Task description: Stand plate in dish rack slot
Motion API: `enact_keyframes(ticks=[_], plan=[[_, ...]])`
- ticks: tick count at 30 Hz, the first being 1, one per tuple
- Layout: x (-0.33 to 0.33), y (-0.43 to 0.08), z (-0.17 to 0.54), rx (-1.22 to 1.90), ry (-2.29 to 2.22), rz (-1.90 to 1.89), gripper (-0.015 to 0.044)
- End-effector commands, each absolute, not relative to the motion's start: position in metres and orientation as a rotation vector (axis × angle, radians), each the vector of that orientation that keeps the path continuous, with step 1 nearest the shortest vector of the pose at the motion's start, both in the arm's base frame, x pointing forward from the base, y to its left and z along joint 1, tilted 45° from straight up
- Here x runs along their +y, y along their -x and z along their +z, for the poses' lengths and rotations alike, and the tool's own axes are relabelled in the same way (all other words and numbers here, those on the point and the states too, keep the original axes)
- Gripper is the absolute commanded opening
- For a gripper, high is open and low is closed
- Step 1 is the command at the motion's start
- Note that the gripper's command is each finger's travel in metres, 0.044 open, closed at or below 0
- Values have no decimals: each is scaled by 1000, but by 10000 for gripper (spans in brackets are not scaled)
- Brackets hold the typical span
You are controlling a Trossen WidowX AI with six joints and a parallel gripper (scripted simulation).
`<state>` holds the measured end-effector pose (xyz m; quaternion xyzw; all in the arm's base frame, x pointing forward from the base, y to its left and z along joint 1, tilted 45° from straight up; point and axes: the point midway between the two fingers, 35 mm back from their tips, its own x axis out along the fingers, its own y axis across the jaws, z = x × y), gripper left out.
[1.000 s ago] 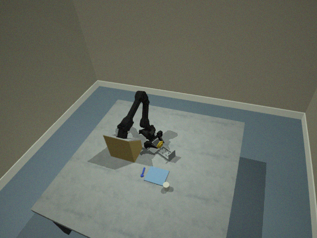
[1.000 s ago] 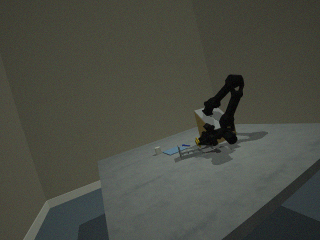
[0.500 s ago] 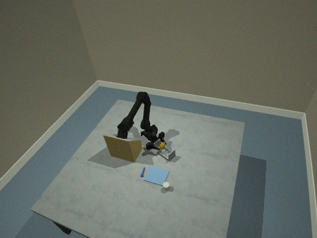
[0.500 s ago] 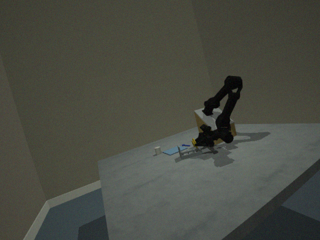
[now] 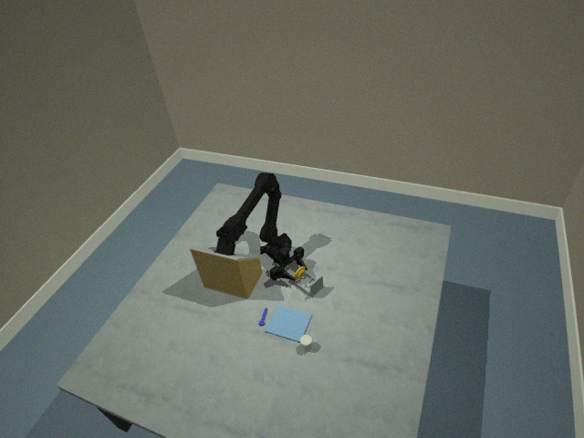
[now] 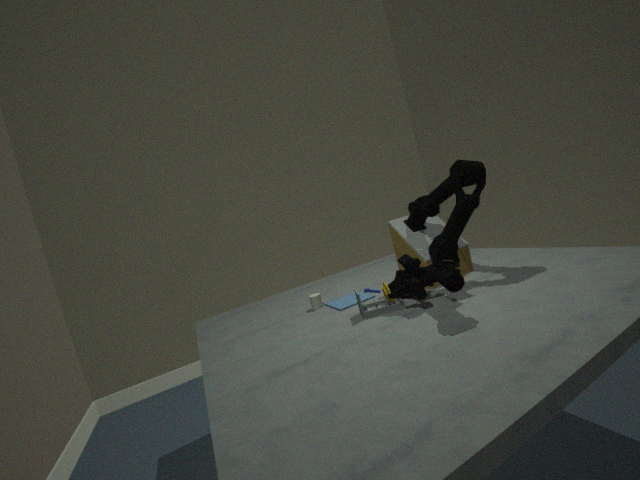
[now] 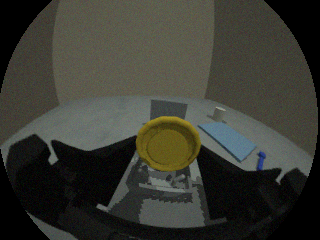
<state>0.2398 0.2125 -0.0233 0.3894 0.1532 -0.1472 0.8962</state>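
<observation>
The yellow plate (image 5: 299,273) (image 6: 386,291) (image 7: 168,144) is held close to upright, its face turned away from the robot's base side and toward the rack's tall end panel. My gripper (image 5: 300,273) (image 6: 387,291) (image 7: 167,143) is shut on the plate, one finger at each side of its rim. The grey dish rack, with its end panel (image 5: 316,286) (image 6: 359,303) (image 7: 168,110), stands on the table below and beyond the plate. The plate is over the rack; the gripper and plate hide part of its rails, and I cannot tell whether the plate's lower rim is between them.
A blue flat board (image 5: 288,323) (image 6: 349,301) (image 7: 228,140) lies beside the rack. A white cup (image 5: 306,339) (image 6: 315,301) (image 7: 219,114) stands at its far corner. A blue spoon (image 5: 263,317) (image 6: 371,290) (image 7: 261,161) lies beside it. A large orange-brown block (image 5: 225,276) stands by the arm's base.
</observation>
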Motion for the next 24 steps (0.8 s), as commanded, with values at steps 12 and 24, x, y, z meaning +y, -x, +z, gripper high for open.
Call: enact_keyframes(ticks=[12, 24], plan=[[212, -240, -22, 317, -810, -305, 26], [212, -240, -22, 317, -810, -305, 341]])
